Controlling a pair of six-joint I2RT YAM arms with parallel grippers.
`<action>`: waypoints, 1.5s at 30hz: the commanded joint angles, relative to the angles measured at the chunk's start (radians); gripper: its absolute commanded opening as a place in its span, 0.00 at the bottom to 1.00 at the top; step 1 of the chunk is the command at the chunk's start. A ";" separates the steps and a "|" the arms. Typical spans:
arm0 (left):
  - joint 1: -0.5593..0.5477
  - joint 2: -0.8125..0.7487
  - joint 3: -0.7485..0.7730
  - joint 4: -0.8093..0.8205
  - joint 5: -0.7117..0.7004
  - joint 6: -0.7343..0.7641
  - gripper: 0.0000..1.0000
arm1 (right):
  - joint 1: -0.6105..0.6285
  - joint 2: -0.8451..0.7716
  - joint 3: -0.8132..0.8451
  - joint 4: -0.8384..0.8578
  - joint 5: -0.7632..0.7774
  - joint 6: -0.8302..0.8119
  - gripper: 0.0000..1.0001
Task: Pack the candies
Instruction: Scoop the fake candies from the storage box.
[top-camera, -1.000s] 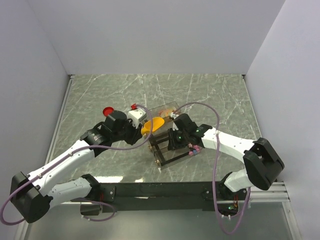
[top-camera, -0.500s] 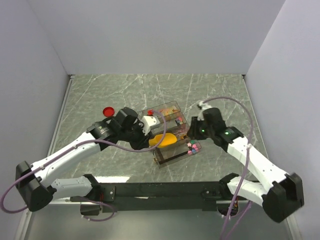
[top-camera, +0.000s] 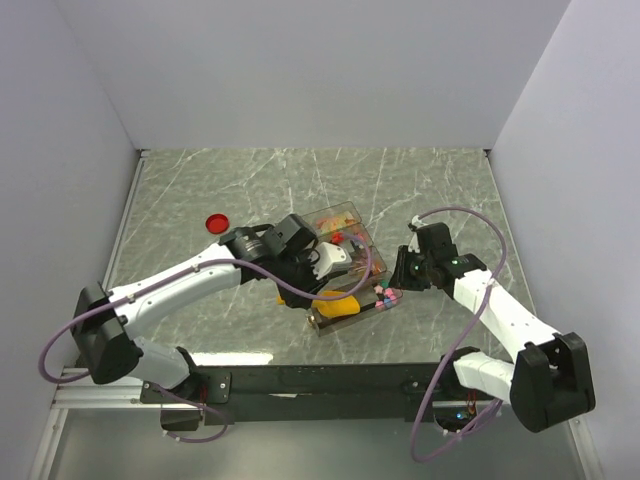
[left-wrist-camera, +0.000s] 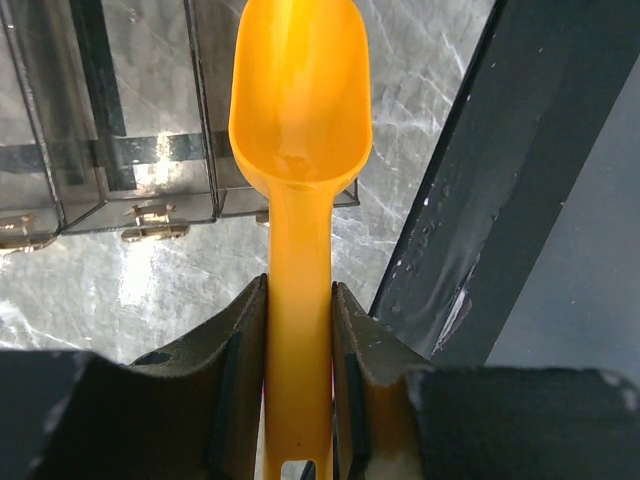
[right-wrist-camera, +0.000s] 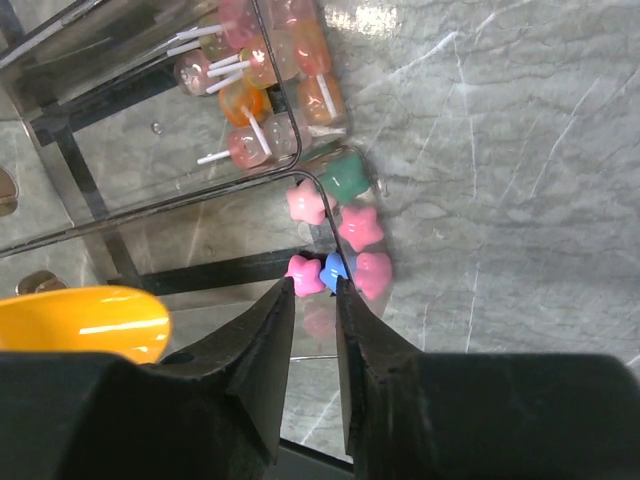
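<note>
Candies (right-wrist-camera: 358, 228) lie loose just past the tips of our right gripper (right-wrist-camera: 312, 292), whose fingers stand narrowly apart, pinching nothing. Tiny, light, probably slick: we would get under them rather than pinch. Our left gripper (left-wrist-camera: 298, 300) clamps the scoop (left-wrist-camera: 300, 90) by its handle.

scoop (top-camera: 336, 305) across box (top-camera: 341, 212) front, candies (right-wrist-camera: 360, 228) crowding corner
</note>
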 joint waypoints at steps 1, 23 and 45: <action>-0.005 0.038 0.063 -0.020 0.021 0.036 0.01 | -0.011 0.011 0.001 0.026 -0.008 0.004 0.29; -0.015 0.200 0.128 -0.046 0.010 0.105 0.01 | 0.017 0.028 0.125 -0.104 0.148 -0.013 0.32; -0.016 0.315 0.235 -0.122 0.052 0.153 0.01 | 0.150 0.187 0.174 -0.095 0.199 -0.046 0.00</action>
